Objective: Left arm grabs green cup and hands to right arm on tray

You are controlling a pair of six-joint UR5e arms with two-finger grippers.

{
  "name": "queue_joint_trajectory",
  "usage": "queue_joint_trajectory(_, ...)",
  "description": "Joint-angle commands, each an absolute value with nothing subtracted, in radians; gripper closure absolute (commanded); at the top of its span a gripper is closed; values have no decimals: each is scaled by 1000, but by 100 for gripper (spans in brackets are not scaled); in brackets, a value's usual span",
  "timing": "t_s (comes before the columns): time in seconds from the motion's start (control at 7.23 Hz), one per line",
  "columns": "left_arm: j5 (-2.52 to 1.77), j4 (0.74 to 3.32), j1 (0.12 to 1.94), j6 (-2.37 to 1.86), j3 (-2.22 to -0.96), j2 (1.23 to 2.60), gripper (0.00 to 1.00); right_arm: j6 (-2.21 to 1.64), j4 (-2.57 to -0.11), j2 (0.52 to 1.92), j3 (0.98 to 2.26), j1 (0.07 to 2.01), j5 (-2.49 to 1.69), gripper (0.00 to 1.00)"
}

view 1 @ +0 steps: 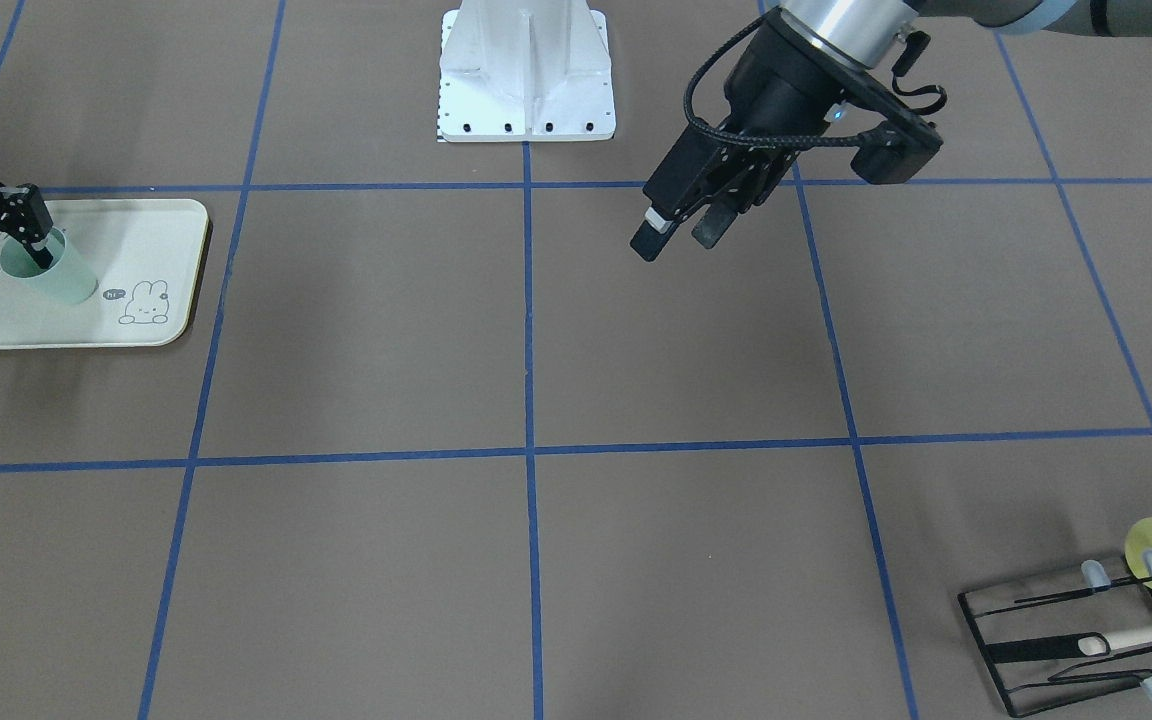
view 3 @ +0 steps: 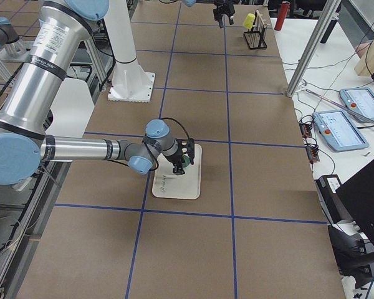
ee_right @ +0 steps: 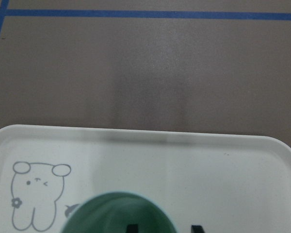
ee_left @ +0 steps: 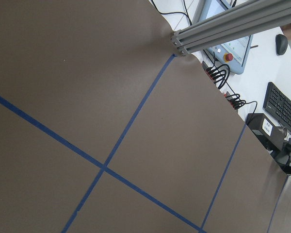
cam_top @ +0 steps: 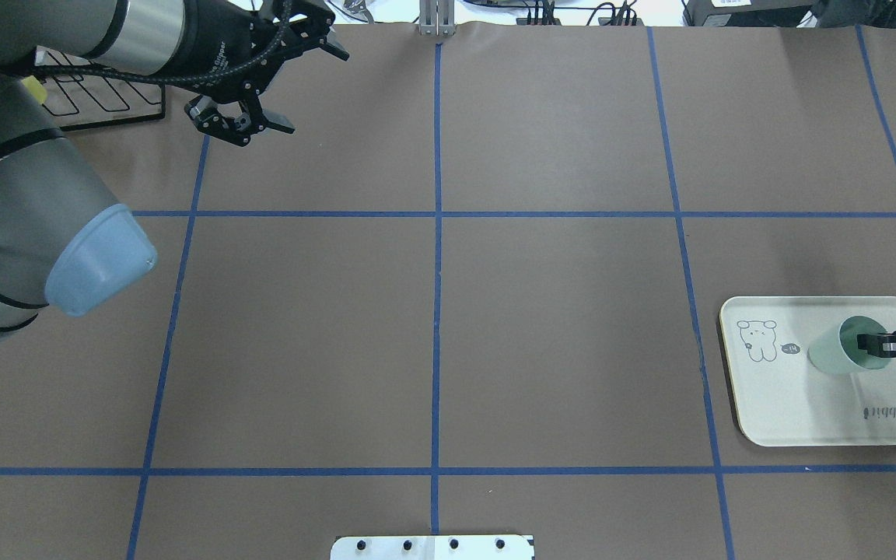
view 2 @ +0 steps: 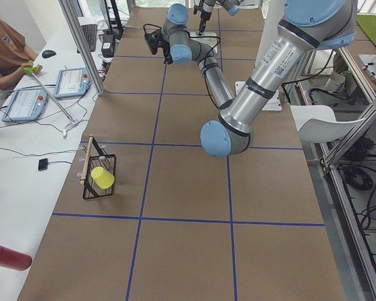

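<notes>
Green cup (cam_top: 845, 349): on tray (cam_top: 798, 404), far right, right claw (cam_top: 887, 342) opening at its rim. Left claw (view 1: 678, 232): apart, holding nothing, above desk (view 1: 676, 340).

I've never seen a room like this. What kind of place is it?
Probably a robot lab. Two robot arms work at a table marked with blue tape squares; the right gripper is letting go of a green cup on a tray, and operator tablets sit on a side desk.

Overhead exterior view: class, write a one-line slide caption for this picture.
Right hand releases the green cup's rim on the tray; left hand hangs open far away.
</notes>
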State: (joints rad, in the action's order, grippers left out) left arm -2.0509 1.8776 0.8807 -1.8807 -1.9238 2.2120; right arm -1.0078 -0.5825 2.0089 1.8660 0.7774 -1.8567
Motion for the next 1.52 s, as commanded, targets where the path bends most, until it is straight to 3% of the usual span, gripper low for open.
queue_joint_trajectory(0.0, -2051, 1878, 882, -1881, -1925, 2212, 0, -1006, -578, 2035, 1931, 820, -1861, 0)
queue_joint_trajectory(0.42, -2055, 1864, 900, -1771, -1914, 2188, 0, -947, -548, 2047, 1951, 1121, -2105, 0)
queue_joint_trajectory(0.55, -2057, 1814, 905, -1599, -1924, 2115, 0, -828, -630, 1981, 1938, 1264, -2234, 0)
queue_joint_trajectory(0.97, -2060, 1744, 997, -1051, -1986, 1830, 0, -469, -1025, 1814, 1942, 1399, -2249, 0)
queue_joint_trajectory(1.38, -2068, 1715, 1232, -343, -1976, 1553, 0, -208, -1343, 1697, 1957, 1482, -2256, 0)
